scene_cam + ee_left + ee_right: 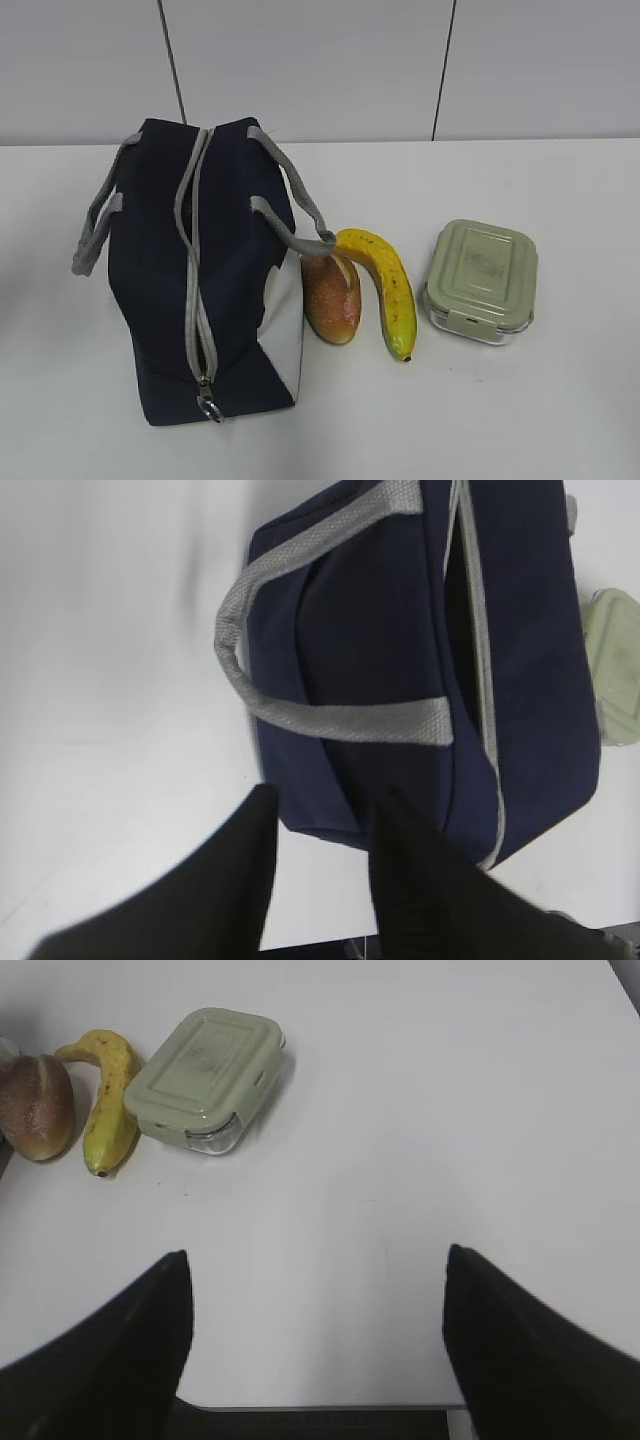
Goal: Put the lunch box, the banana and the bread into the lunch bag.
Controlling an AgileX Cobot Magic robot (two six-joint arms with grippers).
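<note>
The navy lunch bag (pixel 170 270) stands at the left of the table with its grey zipper partly open and the ring pull at the near end. The bread (pixel 332 298), the yellow banana (pixel 388 285) and the sage-lidded lunch box (pixel 482 280) lie in a row to its right. Neither gripper shows in the exterior view. My left gripper (pixel 322 805) is open and empty, above the table just off the bag's (pixel 400 660) end. My right gripper (pixel 315 1260) is wide open and empty over bare table, well short of the lunch box (pixel 205 1075), banana (pixel 108 1095) and bread (pixel 38 1105).
The white table (pixel 520 420) runs to a pale panelled wall at the back. Its near edge shows in the right wrist view (pixel 320 1405). The bag's grey handles (pixel 295 215) hang to both sides; one rests against the banana and bread.
</note>
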